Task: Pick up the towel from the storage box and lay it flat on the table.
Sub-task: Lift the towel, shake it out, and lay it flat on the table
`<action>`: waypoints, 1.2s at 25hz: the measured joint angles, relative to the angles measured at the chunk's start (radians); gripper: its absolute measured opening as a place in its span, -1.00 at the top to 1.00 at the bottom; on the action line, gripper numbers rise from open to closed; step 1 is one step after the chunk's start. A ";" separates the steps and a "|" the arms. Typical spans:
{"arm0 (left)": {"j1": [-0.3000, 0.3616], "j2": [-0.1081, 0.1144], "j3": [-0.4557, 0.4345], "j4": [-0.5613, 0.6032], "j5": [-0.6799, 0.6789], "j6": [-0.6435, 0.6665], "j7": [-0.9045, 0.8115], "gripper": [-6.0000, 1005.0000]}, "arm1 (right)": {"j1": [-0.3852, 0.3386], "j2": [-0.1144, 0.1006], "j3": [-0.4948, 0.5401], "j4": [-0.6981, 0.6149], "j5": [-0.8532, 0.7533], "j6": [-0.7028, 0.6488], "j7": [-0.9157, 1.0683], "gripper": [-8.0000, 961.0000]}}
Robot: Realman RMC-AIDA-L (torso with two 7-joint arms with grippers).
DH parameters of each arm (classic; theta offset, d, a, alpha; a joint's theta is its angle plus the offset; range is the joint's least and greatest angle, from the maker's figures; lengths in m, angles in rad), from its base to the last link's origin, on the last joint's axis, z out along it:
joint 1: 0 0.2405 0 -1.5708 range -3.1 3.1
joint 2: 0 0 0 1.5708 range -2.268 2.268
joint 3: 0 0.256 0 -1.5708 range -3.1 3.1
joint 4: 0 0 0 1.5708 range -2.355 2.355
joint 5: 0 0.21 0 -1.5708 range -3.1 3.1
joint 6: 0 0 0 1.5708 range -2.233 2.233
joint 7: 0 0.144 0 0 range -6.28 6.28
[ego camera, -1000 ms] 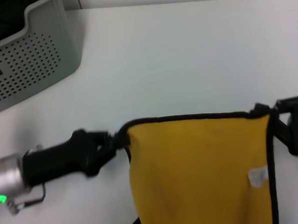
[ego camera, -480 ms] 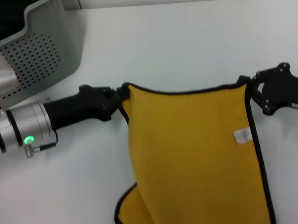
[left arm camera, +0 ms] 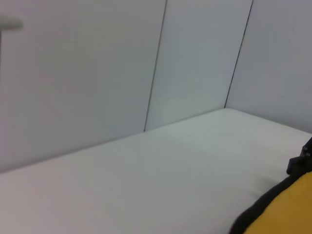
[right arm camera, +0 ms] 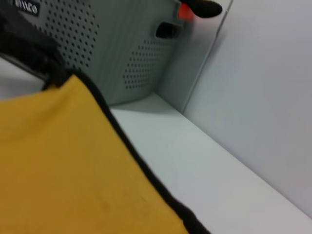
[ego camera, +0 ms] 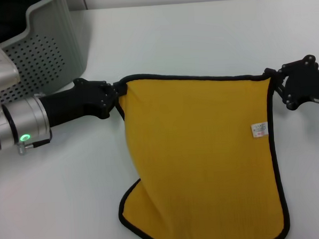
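Between left gripper (ego camera: 117,93) and right gripper (ego camera: 273,79) stretches towel (ego camera: 198,149).

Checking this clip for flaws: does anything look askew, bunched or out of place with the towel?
The towel hangs stretched between left gripper and right gripper, but its left edge is folded under midway, so it isn't flat.

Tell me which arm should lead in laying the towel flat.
Neither, probably: left gripper and right gripper each pinch a top corner of the towel, stretched level between them over the table. Lower both together.
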 joint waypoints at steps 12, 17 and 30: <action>0.054 -0.044 -0.002 0.191 0.134 -0.069 0.000 0.93 | 0.005 0.004 -0.007 -0.012 0.036 0.026 -0.079 0.72; 0.049 -0.085 0.003 0.244 0.228 -0.202 0.000 0.93 | 0.006 0.004 -0.021 -0.022 0.045 0.032 -0.093 0.70; 0.064 -0.092 0.270 0.471 0.414 -0.444 -0.188 0.89 | 0.018 0.004 -0.091 -0.029 0.077 0.123 -0.094 0.67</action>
